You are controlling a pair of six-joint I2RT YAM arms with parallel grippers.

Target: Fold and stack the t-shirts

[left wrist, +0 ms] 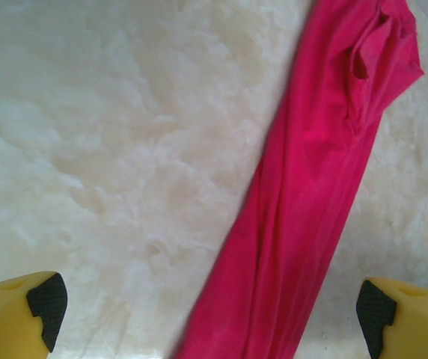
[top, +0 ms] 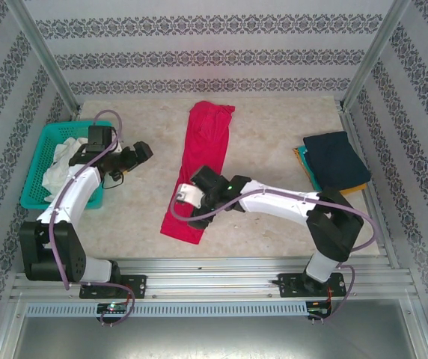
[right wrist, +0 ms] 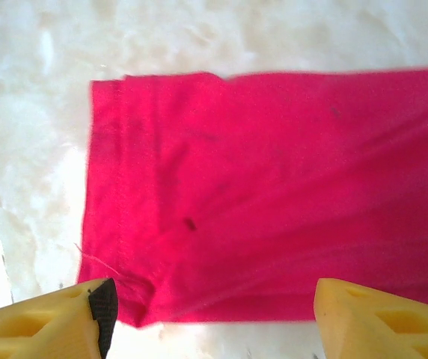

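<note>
Pale marbled table (top: 274, 134), crimson-pink t-shirt (top: 206, 142) partly under right hand (right wrist: 210, 314) (hem end)

Crimson-pink t-shirt (left wrist: 311, 194) lies as a long diagonal strip on pale marbled table (left wrist: 109, 149). Left gripper (left wrist: 209, 308) spread wide, one finger on either side of the strip's lower end.

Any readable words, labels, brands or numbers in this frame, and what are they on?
No readable text anywhere.
crimson-pink t-shirt: plain cloth, no print.
navy t-shirt: plain, no print.
teal basket: no label visible.
wall bands: repeating ornament, not letters.
</note>
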